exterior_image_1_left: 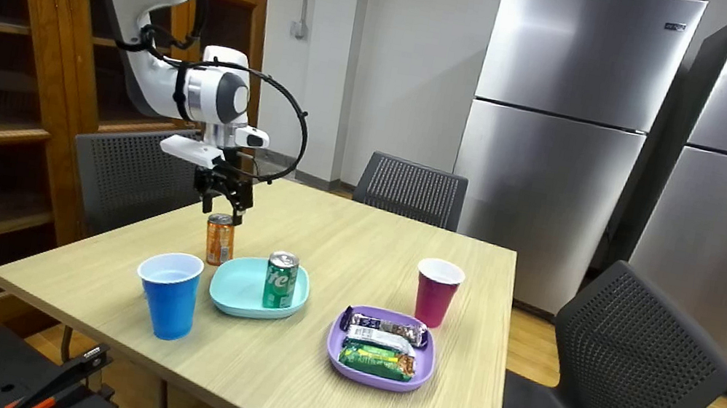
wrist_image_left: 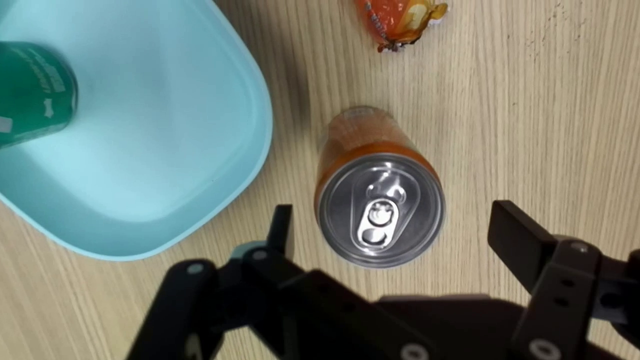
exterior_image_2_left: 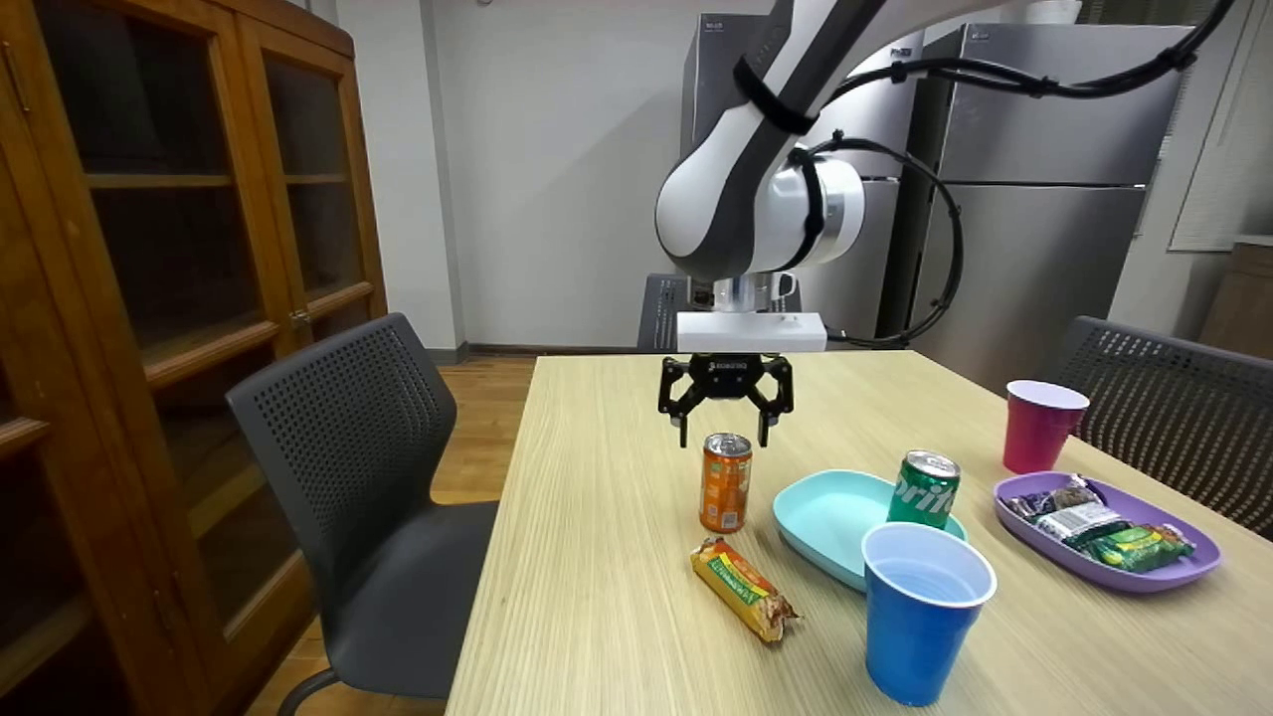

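Soda can (exterior_image_2_left: 726, 487), orange and silver-topped, is standing upright on the pale wooden surface (exterior_image_2_left: 597, 467). Near its top, the robot's black end effector (exterior_image_2_left: 723, 428) is hovering, its fingers (wrist_image_left: 520, 245) standing wide apart. A wrapped snack bar (exterior_image_2_left: 744, 589) is lying near the can, and a turquoise plate (exterior_image_2_left: 825, 517) just beside is holding a green can (exterior_image_2_left: 925, 489).
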Tool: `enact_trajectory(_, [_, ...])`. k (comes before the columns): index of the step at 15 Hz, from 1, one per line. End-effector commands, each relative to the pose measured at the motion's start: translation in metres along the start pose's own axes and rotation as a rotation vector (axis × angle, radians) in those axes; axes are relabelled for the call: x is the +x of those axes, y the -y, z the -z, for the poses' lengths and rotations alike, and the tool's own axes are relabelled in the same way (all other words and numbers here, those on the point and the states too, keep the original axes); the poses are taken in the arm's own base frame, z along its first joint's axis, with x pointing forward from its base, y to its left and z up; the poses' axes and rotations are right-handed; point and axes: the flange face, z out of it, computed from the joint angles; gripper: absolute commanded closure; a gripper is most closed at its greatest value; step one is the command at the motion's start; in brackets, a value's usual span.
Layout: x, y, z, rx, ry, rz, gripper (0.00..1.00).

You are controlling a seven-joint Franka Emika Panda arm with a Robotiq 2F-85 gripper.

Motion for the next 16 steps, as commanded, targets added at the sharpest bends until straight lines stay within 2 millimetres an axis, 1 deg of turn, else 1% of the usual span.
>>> enact_trajectory(1, [-0.001,0.0,-0.006,-0.033,0.015,0.013,0.0])
enact_trajectory(4, [0.0,-0.004,-0.017,-0.049,0.02,0.006,0.0])
enact_trajectory(7, [0.001,-0.007,-0.023,-0.049,0.027,0.001,0.0])
enact_trajectory(10, [0.001,-0.009,-0.026,-0.049,0.033,0.002,0.0])
enact_trajectory(14, [0.001,-0.009,-0.025,-0.046,0.029,0.002,0.0])
enact_trajectory(15, [0.002,-0.01,-0.024,-0.041,0.019,-0.001,0.25])
enact_trajectory(16, [0.002,-0.01,-0.024,-0.039,0.016,-0.001,0.26])
